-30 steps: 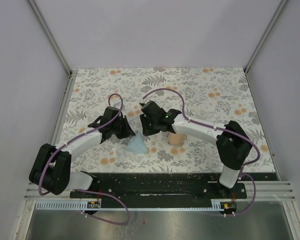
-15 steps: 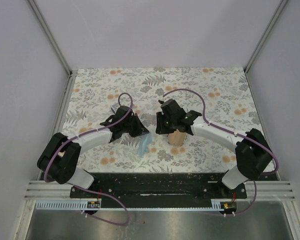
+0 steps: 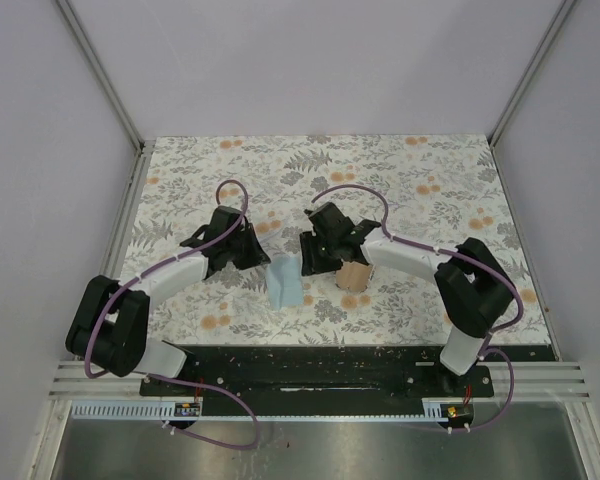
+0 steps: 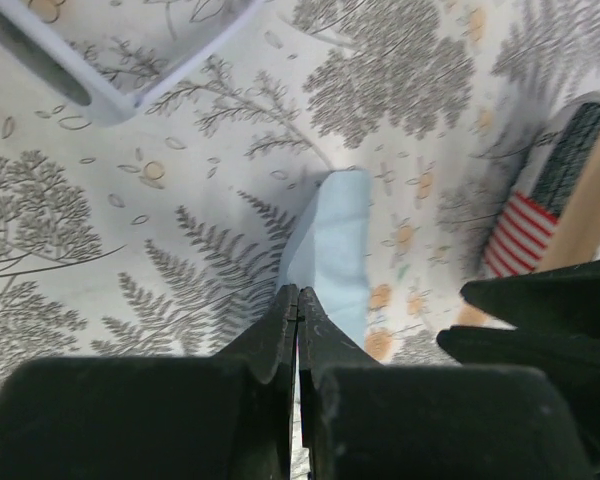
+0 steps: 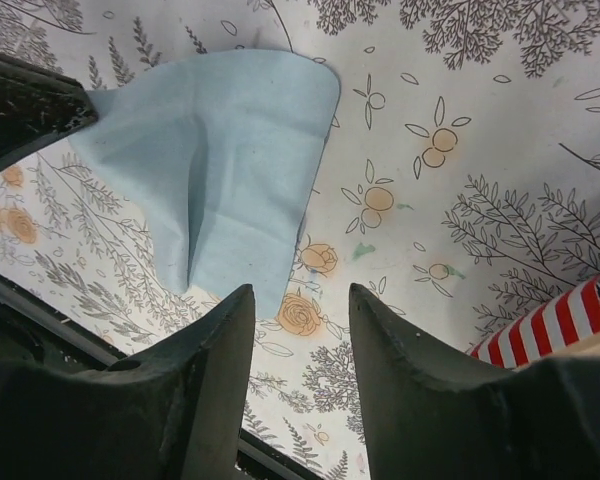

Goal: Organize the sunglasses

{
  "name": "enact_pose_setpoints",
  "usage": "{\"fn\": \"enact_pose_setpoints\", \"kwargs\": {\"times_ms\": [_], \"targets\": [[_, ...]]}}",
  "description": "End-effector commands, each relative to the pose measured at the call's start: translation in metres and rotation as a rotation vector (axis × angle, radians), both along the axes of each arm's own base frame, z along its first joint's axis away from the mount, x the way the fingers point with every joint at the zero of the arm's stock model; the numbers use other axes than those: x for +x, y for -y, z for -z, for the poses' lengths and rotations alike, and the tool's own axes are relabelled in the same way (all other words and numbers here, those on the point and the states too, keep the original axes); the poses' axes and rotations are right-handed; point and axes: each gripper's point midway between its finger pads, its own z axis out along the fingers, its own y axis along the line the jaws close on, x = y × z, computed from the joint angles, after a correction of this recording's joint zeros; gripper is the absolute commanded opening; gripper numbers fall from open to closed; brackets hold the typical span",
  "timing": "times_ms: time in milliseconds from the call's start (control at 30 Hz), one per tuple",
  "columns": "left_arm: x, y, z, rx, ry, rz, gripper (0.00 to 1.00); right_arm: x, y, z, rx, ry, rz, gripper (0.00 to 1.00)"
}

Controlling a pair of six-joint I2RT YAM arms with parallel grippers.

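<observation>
The biggest danger is the two black arms meeting. The left gripper (image 4: 297, 300) and the right gripper (image 5: 300, 298) hang close together, tips facing over one patch of the floral-printed table cover (image 3: 430, 200), so a reach across by either could knock the other.

The light blue soft cloth (image 5: 220, 150) lies just ahead of both sets of fingertips, with one corner right at the left tips. The left fingers are pressed together, but I cannot tell whether they nip that corner. If they do, a lift would drag the cloth along. The right fingers are spread and hold nothing, and closing here would catch nothing.

The oval stars-and-stripes case with a tan inside (image 3: 355, 277) stands just to the outer side of the right fingers, where a sideways swing could shove or tip it.

The small sunglasses (image 4: 175, 60), thin and whitish in the frame, seem to be the pale edge well beyond the left fingertips, cut off by the corner of the view. From overhead I cannot find them. Neither gripper is at them, and the cloth lies nearer the tips.
</observation>
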Motion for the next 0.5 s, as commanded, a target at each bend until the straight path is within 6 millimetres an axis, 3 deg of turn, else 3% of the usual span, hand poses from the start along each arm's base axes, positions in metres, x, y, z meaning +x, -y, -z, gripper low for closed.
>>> {"fn": "enact_pose_setpoints", "kwargs": {"times_ms": [0,233,467], "targets": [[0.006,-0.016,0.006,0.159,0.033,0.069,0.00,0.016,-0.020,-0.008,0.040,0.037,-0.042,0.52],[0.007,-0.026,0.025,0.240,0.005,0.079,0.00,0.031,-0.022,0.009,-0.036,0.030,-0.029,0.54],[0.016,-0.044,0.025,0.329,0.046,0.034,0.00,0.052,-0.022,0.024,-0.133,0.048,-0.010,0.54]]}}
